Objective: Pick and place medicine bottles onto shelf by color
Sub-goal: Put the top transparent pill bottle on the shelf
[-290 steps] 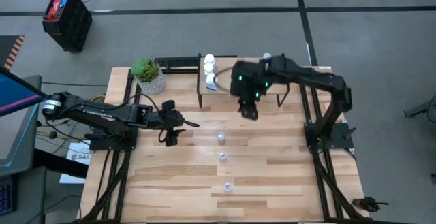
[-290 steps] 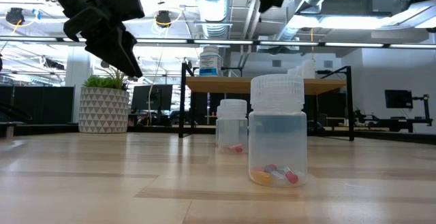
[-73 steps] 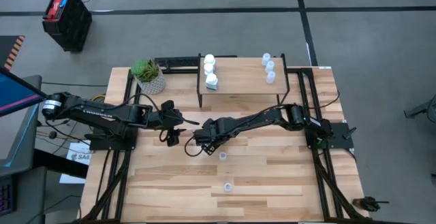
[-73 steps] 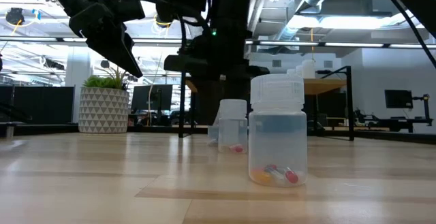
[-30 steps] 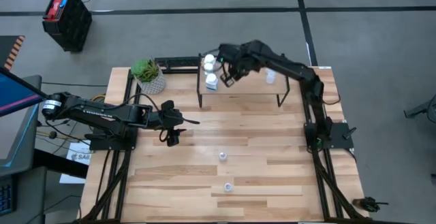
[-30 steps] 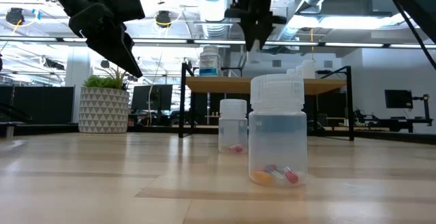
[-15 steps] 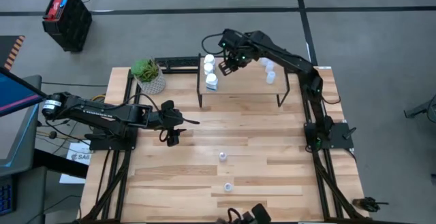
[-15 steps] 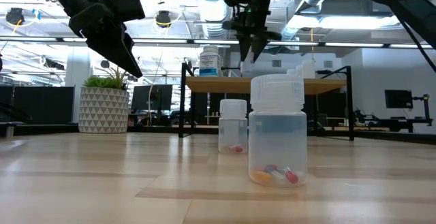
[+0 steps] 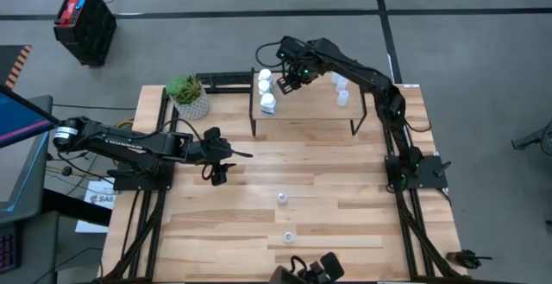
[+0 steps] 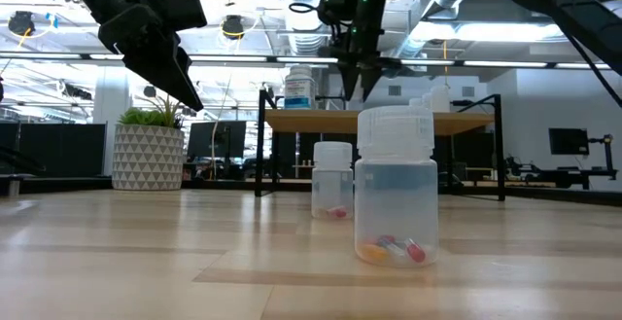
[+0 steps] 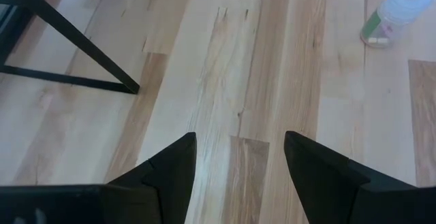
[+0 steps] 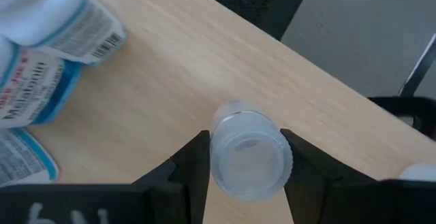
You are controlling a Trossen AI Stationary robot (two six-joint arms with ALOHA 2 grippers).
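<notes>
The shelf (image 9: pixel 306 113) stands at the table's far edge. Three white bottles (image 9: pixel 266 90) with blue labels stand on its left end, also in the right wrist view (image 12: pixel 41 54). Three translucent bottles (image 9: pixel 341 87) stand on its right end. My right gripper (image 9: pixel 285 80) is over the shelf beside the white bottles, shut on a translucent bottle (image 12: pixel 251 157). Two more translucent bottles (image 9: pixel 281 198) (image 9: pixel 288 237) stand on the table, and both show in the low view (image 10: pixel 331 179) (image 10: pixel 396 186). My left gripper (image 9: pixel 226 167) waits open at the table's left. My right gripper pinches the translucent bottle by the sides of its capped top (image 12: pixel 218 157) between its two fingers (image 12: pixel 194 166). The fingers come from above, pointing down. The bottle is upright over the shelf top (image 12: pixel 157 115). Whether its base touches the shelf, I cannot tell.
A white patterned plant pot (image 9: pixel 188 94) stands at the far left corner. The shelf's black legs (image 11: pixel 68 40) rise near my left gripper. A dark object (image 9: pixel 308 271) shows at the table's near edge. Bare planks lie between the shelf and the two table bottles.
My right gripper, holding the translucent bottle, has gone a little toward the table's far edge over the shelf's left half, staying next to the white bottles. A dark object has come into view at the table's near edge.
</notes>
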